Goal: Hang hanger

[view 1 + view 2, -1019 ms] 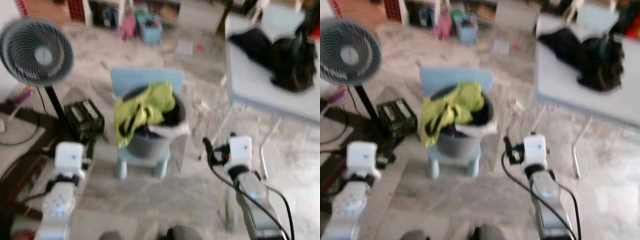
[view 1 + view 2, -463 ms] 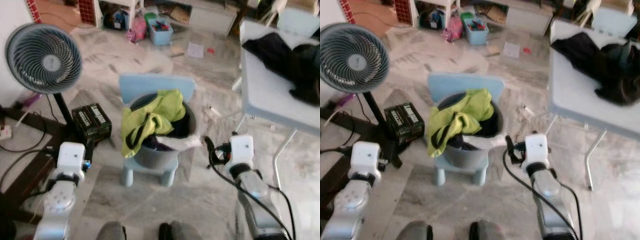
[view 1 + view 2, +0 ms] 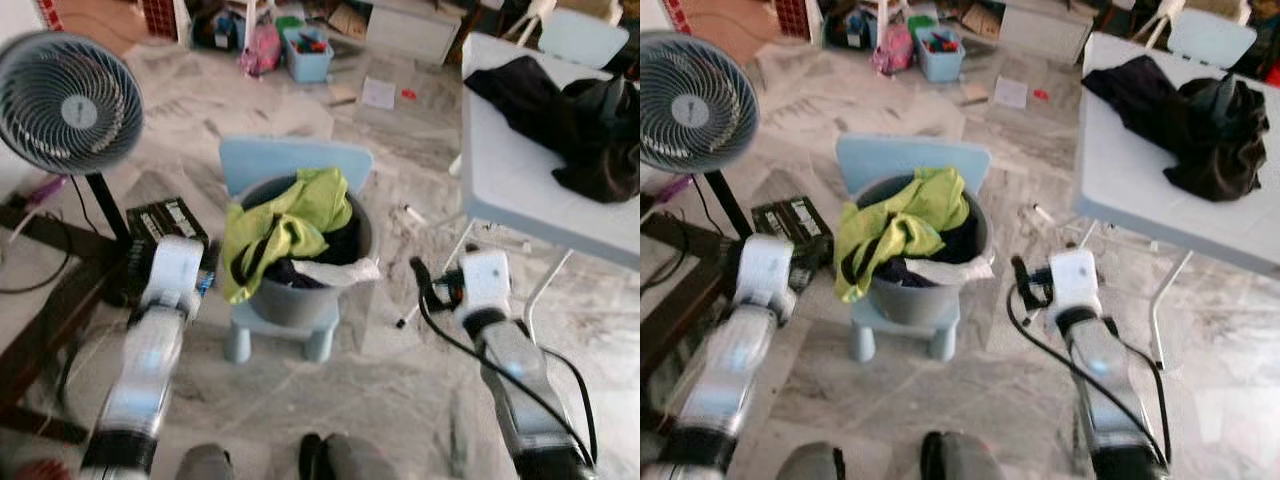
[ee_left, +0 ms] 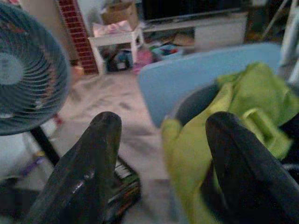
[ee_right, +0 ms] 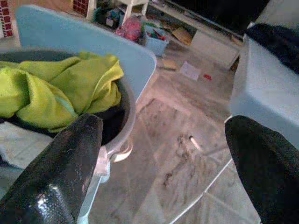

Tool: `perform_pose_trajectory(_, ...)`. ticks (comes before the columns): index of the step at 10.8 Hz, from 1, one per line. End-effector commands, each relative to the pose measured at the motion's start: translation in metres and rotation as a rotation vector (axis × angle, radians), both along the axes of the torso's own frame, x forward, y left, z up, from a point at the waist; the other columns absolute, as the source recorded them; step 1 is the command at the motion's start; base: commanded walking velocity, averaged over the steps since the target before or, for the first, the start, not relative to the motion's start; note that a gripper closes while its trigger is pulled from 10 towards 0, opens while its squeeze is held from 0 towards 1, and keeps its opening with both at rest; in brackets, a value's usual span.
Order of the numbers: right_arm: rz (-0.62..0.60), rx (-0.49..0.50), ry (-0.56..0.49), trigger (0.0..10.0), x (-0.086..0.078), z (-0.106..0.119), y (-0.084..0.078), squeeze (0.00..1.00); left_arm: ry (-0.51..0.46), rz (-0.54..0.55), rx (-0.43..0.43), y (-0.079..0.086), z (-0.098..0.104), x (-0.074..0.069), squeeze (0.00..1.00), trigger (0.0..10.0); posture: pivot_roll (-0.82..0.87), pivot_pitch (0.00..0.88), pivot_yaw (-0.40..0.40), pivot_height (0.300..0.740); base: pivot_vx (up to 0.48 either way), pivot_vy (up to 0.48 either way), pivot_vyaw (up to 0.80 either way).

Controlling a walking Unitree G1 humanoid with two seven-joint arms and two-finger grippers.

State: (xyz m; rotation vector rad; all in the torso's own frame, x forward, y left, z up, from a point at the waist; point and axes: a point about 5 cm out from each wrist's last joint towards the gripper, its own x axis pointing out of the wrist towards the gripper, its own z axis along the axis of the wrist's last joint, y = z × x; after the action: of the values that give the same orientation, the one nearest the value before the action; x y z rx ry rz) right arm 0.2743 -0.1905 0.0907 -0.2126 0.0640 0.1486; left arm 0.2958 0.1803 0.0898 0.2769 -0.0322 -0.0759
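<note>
Brimming grey basket (image 3: 300,300) (green garment (image 3: 285,225))

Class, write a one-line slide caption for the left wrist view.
Open left end effector faces a yellow-green garment in a grey bucket.

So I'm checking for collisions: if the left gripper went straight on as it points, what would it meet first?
Probably the lime-green garment draped over the grey plastic bucket's rim; the open left gripper points at it, though depth is unclear.
</note>
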Motion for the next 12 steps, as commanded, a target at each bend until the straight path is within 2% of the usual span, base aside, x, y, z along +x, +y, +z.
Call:
perform_pose_trajectory(1,-0.012,-0.011,0.01,10.0,0.001,-0.001,-0.007,0.0,0.025,-0.042,-0.03,-0.013,-0.003,0.005,0.0,10.0,-0.02,0.121,-0.178,0.74,0.0,0.0,0.0)
perform_pose_trajectory(2,-0.013,-0.007,0.005,10.0,0.0,0.0,-0.006,0.0,0.042,-0.054,-0.022,-0.022,-0.008,0.007,0.0,10.0,-0.03,0.127,-0.178,0.74,0.0,0.0,0.0)
perform_pose_trajectory(4,-0.002,0.014,0.013,10.0,-0.007,0.002,-0.005,0.0,0.074,-0.018,-0.038,-0.016,-0.021,-0.005,0.0,10.0,-0.04,0.158,-0.19,0.74,0.0,0.0,0.0)
perform_pose_trajectory(5,0.009,0.016,0.035,10.0,-0.014,0.0,-0.006,0.0,0.105,0.01,-0.046,-0.01,-0.032,-0.015,0.0,10.0,-0.05,0.177,-0.198,0.74,0.0,0.0,0.0)
perform_pose_trajectory(6,0.021,0.006,0.067,10.0,-0.026,-0.002,-0.011,0.0,0.15,0.077,-0.057,-0.003,-0.047,-0.032,0.0,10.0,-0.07,0.211,-0.214,0.74,0.0,0.0,0.0)
perform_pose_trajectory(8,0.031,-0.018,0.097,10.0,-0.037,0.0,-0.017,0.0,0.205,0.114,-0.104,0.003,-0.065,-0.051,0.0,10.0,-0.1,0.251,-0.236,0.74,0.0,0.0,0.0)
perform_pose_trajectory(9,0.033,-0.022,0.098,10.0,-0.039,0.004,-0.019,0.0,0.216,0.145,-0.09,0.009,-0.068,-0.051,0.0,10.0,-0.12,0.27,-0.251,0.74,0.0,0.0,0.0)
perform_pose_trajectory(10,0.046,-0.042,0.105,10.0,-0.042,0.01,-0.022,0.0,0.215,0.127,-0.06,0.01,-0.069,-0.05,0.0,10.0,-0.15,0.29,-0.27,0.74,0.0,0.0,0.0)
perform_pose_trajectory(12,0.043,-0.068,0.116,10.0,-0.046,0.016,-0.03,0.0,0.195,0.113,-0.063,0.008,-0.066,-0.045,0.0,10.0,-0.18,0.313,-0.29,0.74,0.0,0.0,0.0)
